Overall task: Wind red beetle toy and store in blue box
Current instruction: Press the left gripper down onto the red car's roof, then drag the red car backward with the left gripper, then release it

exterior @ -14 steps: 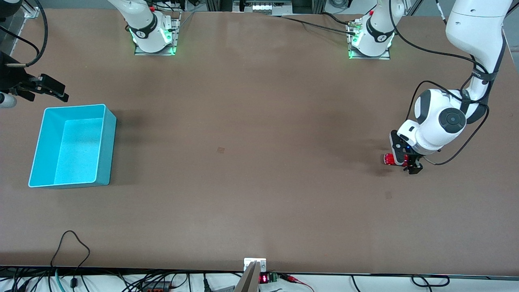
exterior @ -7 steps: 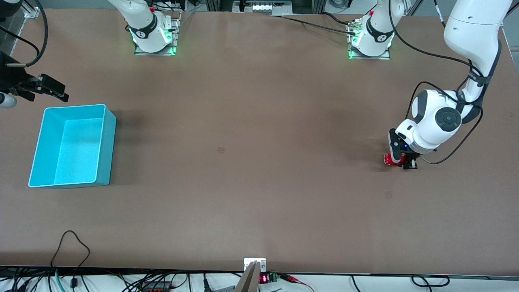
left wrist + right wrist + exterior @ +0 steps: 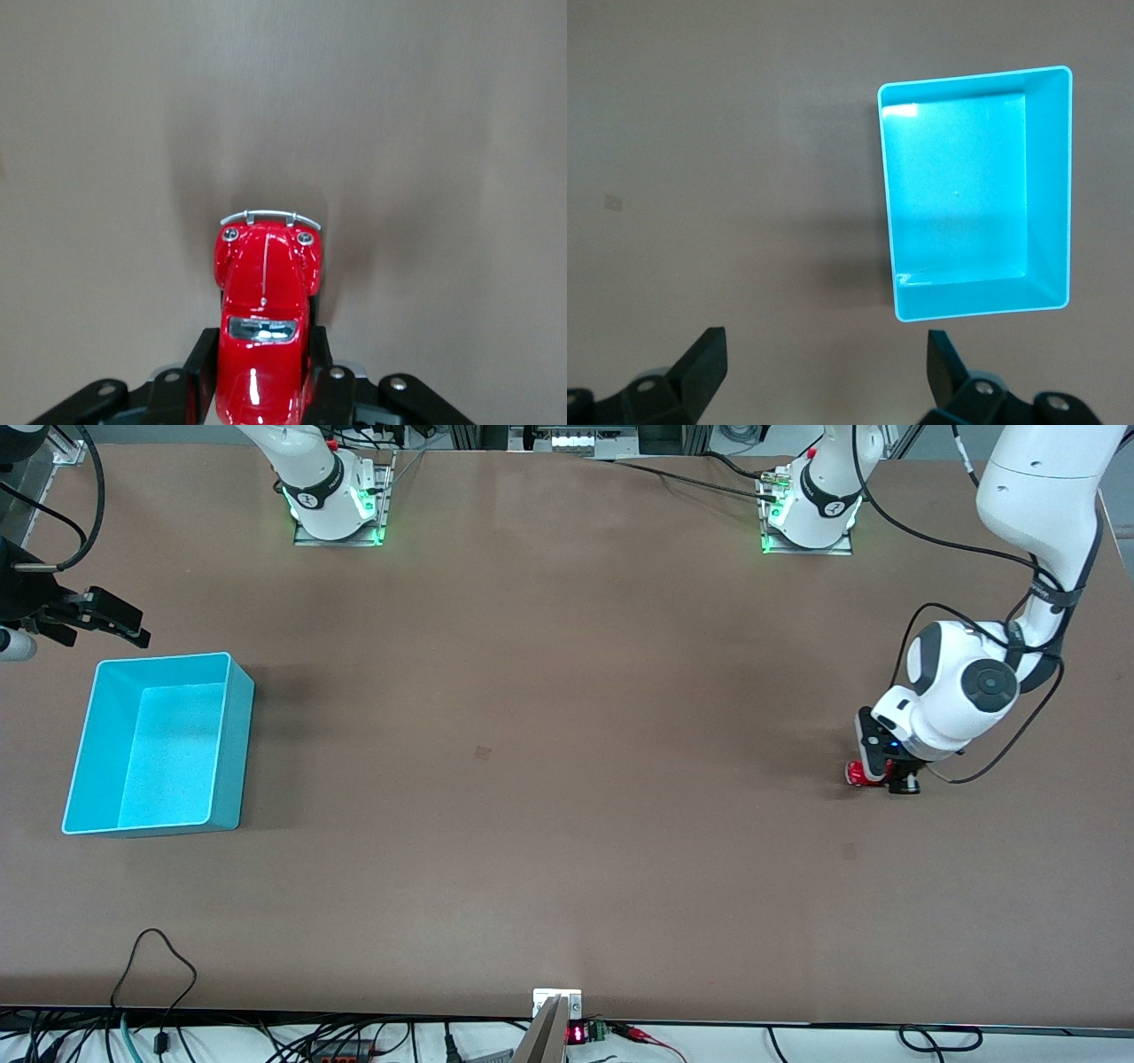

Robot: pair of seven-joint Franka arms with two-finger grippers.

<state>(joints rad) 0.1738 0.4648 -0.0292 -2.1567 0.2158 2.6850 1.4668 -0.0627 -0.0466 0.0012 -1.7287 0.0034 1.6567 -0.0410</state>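
Left gripper [image 3: 889, 776] is clamping the red beetle toy [image 3: 858, 773] by its rear flanks near the bench's left-arm edge; car's long axis is pointing away from claw. Right gripper [image 3: 113, 620], spread wide w/ nothing held, is waiting beside the blue box [image 3: 232, 731] at the right-arm edge.

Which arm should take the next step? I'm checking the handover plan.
Left, likely. The left tool is shut on the red beetle toy at its end of the table. The right tool waits open by the empty blue box.

No readable text, label, brand or number shows on anything in these views.
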